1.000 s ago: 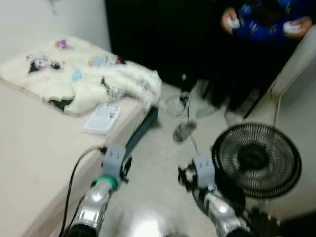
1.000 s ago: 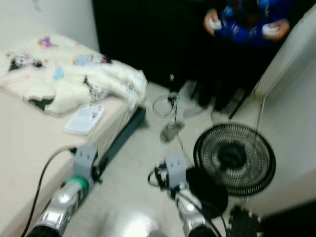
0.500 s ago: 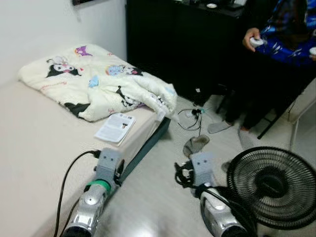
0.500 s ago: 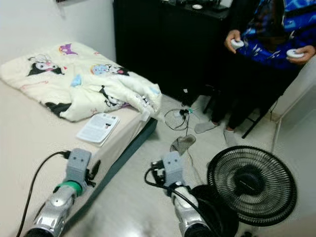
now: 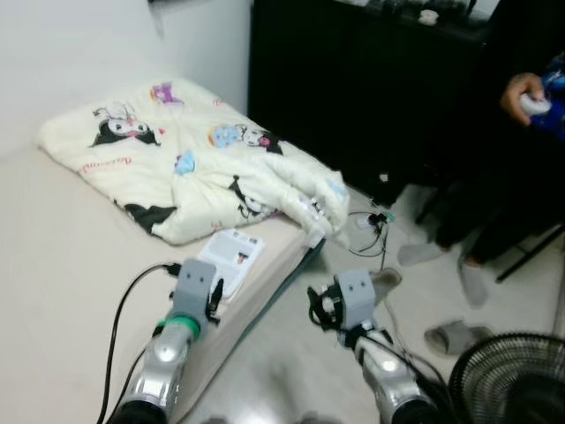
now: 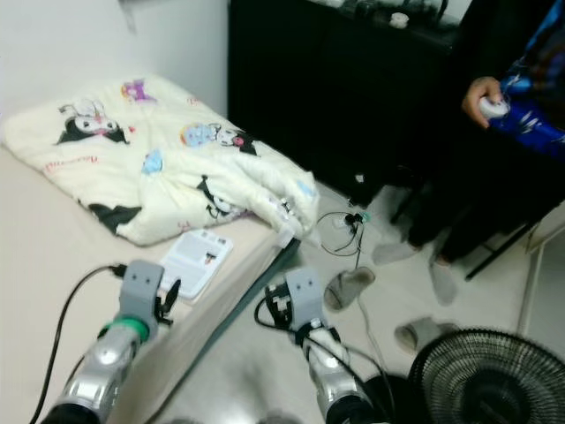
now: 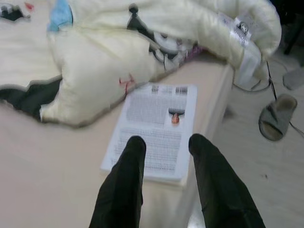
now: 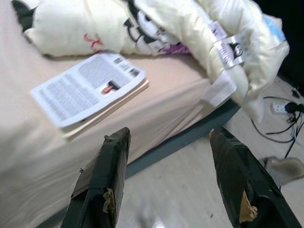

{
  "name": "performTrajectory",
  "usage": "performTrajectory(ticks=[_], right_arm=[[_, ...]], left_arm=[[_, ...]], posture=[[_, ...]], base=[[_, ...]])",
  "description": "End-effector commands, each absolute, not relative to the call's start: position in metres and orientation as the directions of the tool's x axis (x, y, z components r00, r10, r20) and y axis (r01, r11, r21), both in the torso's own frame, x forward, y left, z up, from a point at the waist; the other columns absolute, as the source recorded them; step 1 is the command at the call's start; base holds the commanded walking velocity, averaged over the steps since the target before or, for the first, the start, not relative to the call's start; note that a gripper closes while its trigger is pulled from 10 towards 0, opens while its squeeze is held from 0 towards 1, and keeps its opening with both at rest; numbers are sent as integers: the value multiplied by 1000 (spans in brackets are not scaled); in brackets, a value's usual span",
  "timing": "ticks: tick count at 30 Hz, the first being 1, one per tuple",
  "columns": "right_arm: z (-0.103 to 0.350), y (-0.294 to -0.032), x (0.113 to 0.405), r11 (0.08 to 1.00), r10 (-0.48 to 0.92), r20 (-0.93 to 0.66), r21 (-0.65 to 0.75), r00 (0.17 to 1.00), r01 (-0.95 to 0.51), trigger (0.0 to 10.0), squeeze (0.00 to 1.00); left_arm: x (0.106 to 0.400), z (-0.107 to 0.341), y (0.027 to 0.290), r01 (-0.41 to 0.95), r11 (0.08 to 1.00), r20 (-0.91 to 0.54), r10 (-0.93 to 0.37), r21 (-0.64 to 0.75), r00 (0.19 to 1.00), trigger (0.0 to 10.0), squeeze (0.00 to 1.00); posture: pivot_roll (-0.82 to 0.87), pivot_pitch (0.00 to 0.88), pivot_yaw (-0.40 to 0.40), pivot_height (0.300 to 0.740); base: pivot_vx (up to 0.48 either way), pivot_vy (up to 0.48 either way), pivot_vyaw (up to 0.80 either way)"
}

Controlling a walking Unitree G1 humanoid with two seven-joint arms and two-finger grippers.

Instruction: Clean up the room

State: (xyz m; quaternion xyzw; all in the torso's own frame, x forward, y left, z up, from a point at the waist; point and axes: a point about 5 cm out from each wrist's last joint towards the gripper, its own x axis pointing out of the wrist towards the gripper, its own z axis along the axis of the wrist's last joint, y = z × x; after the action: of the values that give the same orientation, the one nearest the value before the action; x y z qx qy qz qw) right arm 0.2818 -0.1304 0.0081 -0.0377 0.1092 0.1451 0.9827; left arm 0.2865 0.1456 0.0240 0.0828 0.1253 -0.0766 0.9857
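A thin booklet (image 7: pixel 153 128) is lying flat on the beige bed (image 5: pixel 62 256), close to the mattress edge and just beside the lower rim of a rumpled cream comforter (image 5: pixel 203 159) printed with cartoon figures; its long axis is running along the bed's edge toward the comforter, the end with the barcodes nearest the quilt. The left gripper (image 7: pixel 164 142) is hovering just above the booklet's near end with its two black fingers spread apart, holding nothing. The right gripper (image 8: pixel 168 137) is hanging over the floor beside the bed frame, its fingers also splayed wide and empty, with the booklet lying off to one side of it on the mattress. On the pale floor beyond the bed corner, a grey slipper (image 6: pixel 349 287) is lying near a tangle of black cable (image 6: pixel 340 225), another slipper (image 6: pixel 424 334) is sitting close to a black fan (image 6: pixel 494 375), and a person (image 6: pixel 503 132) in dark clothes is standing by a black cabinet (image 6: pixel 335 88), gripping a white controller (image 6: pixel 492 108).
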Motion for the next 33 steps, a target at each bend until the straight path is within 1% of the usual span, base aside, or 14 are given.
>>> performTrajectory(ticks=[1, 15, 19, 21, 23, 28, 30, 33], right_arm=[[3, -135, 278, 959, 261, -252, -39, 932, -279, 10000, 0], [0, -134, 275, 960, 256, -264, -45, 930, -277, 10000, 0], [-1, -134, 273, 963, 248, -260, -35, 933, -266, 10000, 0], [-1, -134, 273, 963, 248, -260, -35, 933, -266, 10000, 0], [-1, -134, 272, 964, 247, -259, -30, 934, -264, 10000, 0], [-1, -134, 272, 964, 247, -258, -28, 934, -263, 10000, 0], [-1, -136, 273, 967, 241, -253, -23, 937, -255, 10000, 0], [-1, -137, 273, 967, 239, -252, -22, 938, -253, 10000, 0]], left_arm=[[282, 18, 143, 200, 968, -286, -150, 152, 946, 10000, 0], [280, 15, 146, 220, 961, -302, -162, 168, 939, 10000, 0], [281, 15, 142, 245, 952, -304, -183, 181, 935, 10000, 0], [281, 15, 142, 245, 952, -304, -183, 181, 935, 10000, 0], [284, 18, 136, 268, 944, -294, -205, 191, 933, 10000, 0], [285, 20, 133, 276, 941, -288, -214, 194, 933, 10000, 0], [288, 23, 129, 289, 938, -274, -232, 192, 933, 10000, 0], [288, 23, 129, 292, 937, -273, -235, 192, 933, 10000, 0]], posture=[[-25, 0, 15, 720], [-39, 0, 30, 720], [-41, 0, 32, 705], [-41, 0, 32, 705], [-44, 0, 36, 695], [-44, 0, 36, 690], [-53, 0, 41, 675], [-53, 0, 41, 665]], base=[[0, 0, 0], [0, 0, 0], [0, 0, 0], [0, 0, 0], [0, 0, 0], [0, 0, 0], [0, 0, 0], [0, 0, 0]])
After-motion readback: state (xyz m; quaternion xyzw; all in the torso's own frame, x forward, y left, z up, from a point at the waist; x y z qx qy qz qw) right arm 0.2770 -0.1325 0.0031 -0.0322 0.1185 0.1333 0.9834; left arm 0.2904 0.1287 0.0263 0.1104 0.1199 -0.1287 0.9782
